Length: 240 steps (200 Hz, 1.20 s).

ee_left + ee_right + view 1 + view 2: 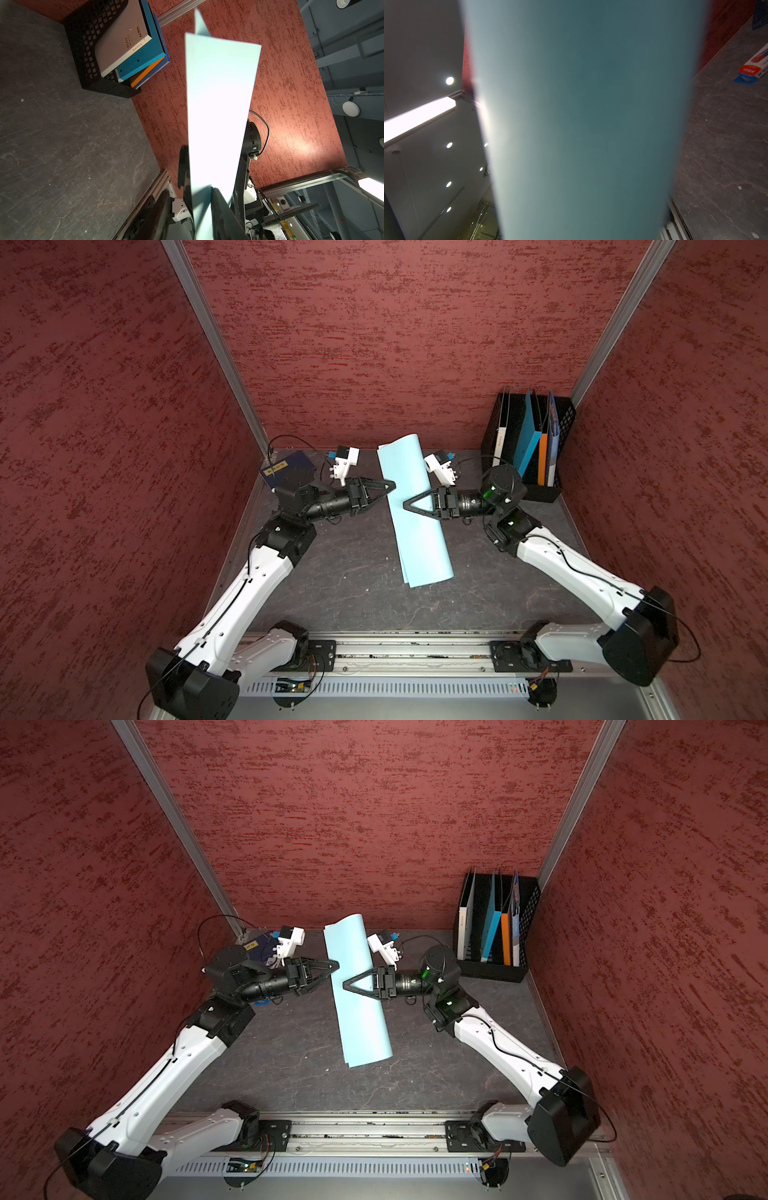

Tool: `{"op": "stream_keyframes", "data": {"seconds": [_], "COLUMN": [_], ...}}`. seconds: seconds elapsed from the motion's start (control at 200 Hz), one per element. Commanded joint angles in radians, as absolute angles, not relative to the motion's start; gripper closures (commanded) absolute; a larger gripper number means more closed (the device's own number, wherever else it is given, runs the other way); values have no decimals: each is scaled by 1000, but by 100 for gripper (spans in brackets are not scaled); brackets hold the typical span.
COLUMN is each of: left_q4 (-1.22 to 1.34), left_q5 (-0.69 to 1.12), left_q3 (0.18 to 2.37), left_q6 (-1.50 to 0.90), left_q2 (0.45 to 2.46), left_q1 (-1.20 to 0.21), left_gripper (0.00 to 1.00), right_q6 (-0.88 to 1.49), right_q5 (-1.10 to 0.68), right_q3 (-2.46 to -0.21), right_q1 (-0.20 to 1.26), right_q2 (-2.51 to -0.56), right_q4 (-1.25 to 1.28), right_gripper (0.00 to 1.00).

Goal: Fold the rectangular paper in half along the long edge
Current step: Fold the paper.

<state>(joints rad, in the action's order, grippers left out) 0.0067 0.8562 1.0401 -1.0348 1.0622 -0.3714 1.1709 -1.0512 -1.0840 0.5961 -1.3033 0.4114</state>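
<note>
Red mottled walls (374, 344) box in a dark, stone-look table (332, 580). At the centre of both top views, the rectangular paper (419, 539) (363, 1023) is doubled over into a loose long curl. It runs from lower centre up past the wall line, with its two layers offset at the lower end.

The left gripper (390, 486) meets the paper's left edge. In the left wrist view its fingers (222, 207) stand apart with the sheet between them. The right gripper (407, 504) reaches over the curl from the right, and I cannot tell whether it pinches. A black file rack (540, 491) stands at the right, and a navy booklet (286, 466) lies in the left back corner.
</note>
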Motion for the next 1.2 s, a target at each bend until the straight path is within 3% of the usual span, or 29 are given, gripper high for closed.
{"op": "stream_keyframes", "data": {"seconds": [0.0, 0.646, 1.037, 1.142, 1.197], "left_q4": [6, 4, 17, 12, 3], "left_q5": [866, 854, 855, 856, 855], "left_q3": [1065, 1054, 1050, 1051, 1055], "left_q6": [-1023, -1028, -1029, -1028, -1023], "left_q2": [1063, 1056, 1064, 1063, 1063], "left_q1": [-376, -394, -394, -394, -395], "left_gripper": [62, 63, 80, 77, 68], "right_q6": [1156, 1194, 1202, 1191, 1187], "right_q5": [-1012, -970, -1001, -1006, -1005], "right_q3": [-1115, -1083, -1062, -1065, -1066], "right_q1": [581, 556, 552, 551, 547], "right_q2": [-1282, -1285, -1277, -1269, -1263], "right_q4": [409, 466, 477, 454, 447], "right_gripper": [63, 63, 63, 63, 63]}}
